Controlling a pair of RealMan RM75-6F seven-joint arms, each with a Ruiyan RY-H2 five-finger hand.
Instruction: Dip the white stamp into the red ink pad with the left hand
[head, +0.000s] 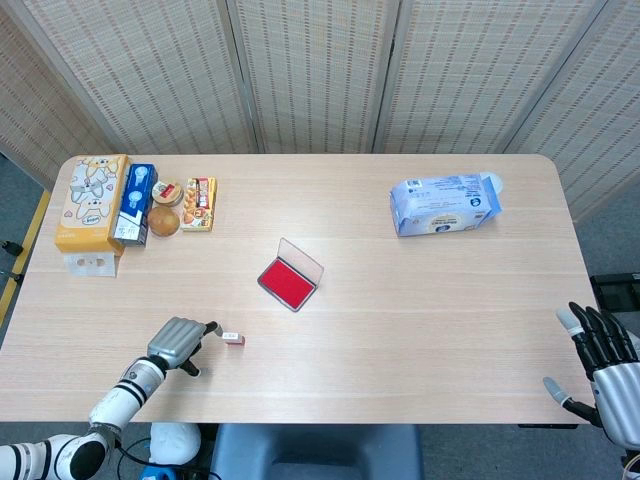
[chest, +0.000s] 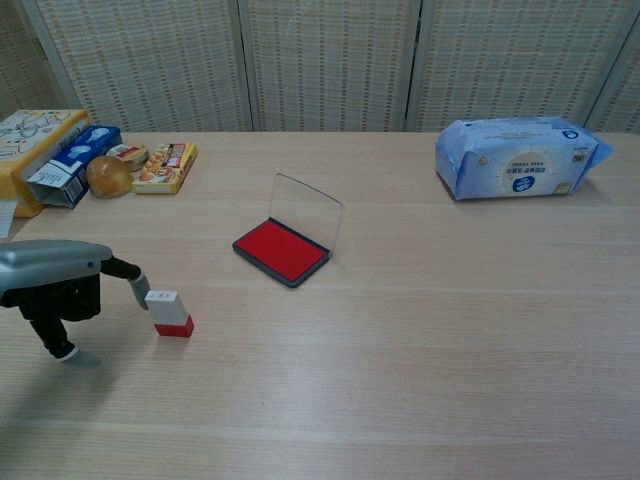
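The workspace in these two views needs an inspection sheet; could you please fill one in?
Surface: wooden table, bare in front.
Job's things: white stamp upright, red base down; red ink pad open, lid raised.
Clutter: wipes pack back right; snack boxes back left.
Hands: left hand, a fingertip at the stamp, no grip; right hand open, off the table edge.
Cables: a black one by the left forearm, off the table's front edge.
Surroundings: woven screens behind.

Your head view looks steeply down on the whole worktop (head: 420, 300); your chest view, lower and closer, faces across it.
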